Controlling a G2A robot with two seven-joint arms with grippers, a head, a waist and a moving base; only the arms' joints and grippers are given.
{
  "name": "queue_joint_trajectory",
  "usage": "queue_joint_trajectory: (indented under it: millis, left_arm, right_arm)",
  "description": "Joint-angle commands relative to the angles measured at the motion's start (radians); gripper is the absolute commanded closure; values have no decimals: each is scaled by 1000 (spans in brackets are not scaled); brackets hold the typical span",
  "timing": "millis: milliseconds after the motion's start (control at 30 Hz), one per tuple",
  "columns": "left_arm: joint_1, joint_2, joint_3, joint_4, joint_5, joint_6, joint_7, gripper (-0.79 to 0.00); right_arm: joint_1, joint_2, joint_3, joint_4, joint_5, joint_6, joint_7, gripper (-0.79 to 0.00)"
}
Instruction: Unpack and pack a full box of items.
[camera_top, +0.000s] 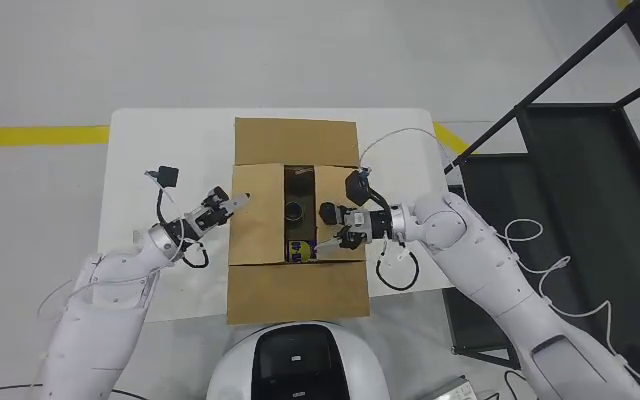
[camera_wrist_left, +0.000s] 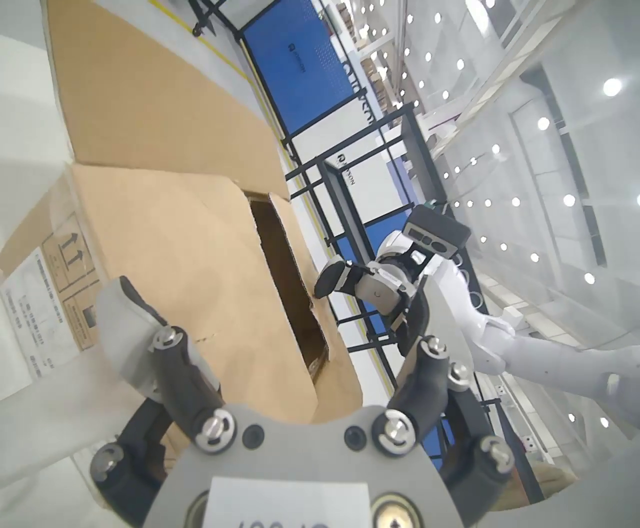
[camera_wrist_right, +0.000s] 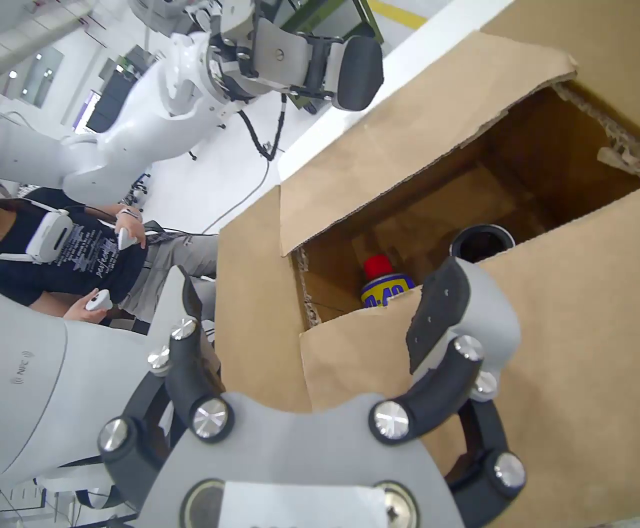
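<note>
Gaping brown cardboard box (camera_top: 295, 140), flaps parted; left claw (camera_top: 238, 203), right claw (camera_top: 327, 228) both apart

Matt corrugated cardboard box (camera_top: 295, 140), glossy metal spray can (camera_wrist_right: 387, 292), smooth table (camera_top: 170, 140).

The box (camera_top: 295, 140) sits in the middle of the table (camera_top: 160, 140), one flap folded out to the far side, one toward the robot, and the left and right flaps over its top with a gap between them. Inside that gap, the spray can (camera_top: 301, 249) lies on its side at the near end, with a round container (camera_top: 294, 211) just behind it. The left gripper (camera_top: 236, 202) is over the left flap, and the right gripper (camera_top: 330, 228) is at the inner edge of the right flap.
</note>
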Motion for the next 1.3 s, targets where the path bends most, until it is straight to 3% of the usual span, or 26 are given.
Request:
queue_joint_trajectory:
  millis: [0, 233, 467, 600, 800, 1033, 1267]
  left_arm:
    - [14, 3, -42, -15, -60, -5, 21, -785]
    - [56, 13, -158, -42, -165, -19, 72, -785]
    - [25, 12, -170, 19, -197, -1, 99, -785]
    - [-55, 8, -137, 113, -79, 17, 153, -785]
    - [-210, -14, -40, 276, -44, 35, 243, -785]
    - [-344, -28, 28, 408, -31, 20, 190, -785]
    - [-475, -50, 102, 537, 16, 51, 205, -785]
  right_arm:
    - [-46, 18, 50, -14, 35, -26, 13, -785]
    - [-255, 80, 202, -56, 161, -66, 69, -785]
    - [-418, 119, 292, -151, 216, -70, 60, -785]
    - [-418, 119, 292, -151, 216, -70, 60, -785]
    - [-418, 119, 292, -151, 216, -70, 60, -785]
    - [-418, 119, 292, -151, 216, -70, 60, -785]
    - [-418, 119, 292, -151, 216, -70, 60, -785]
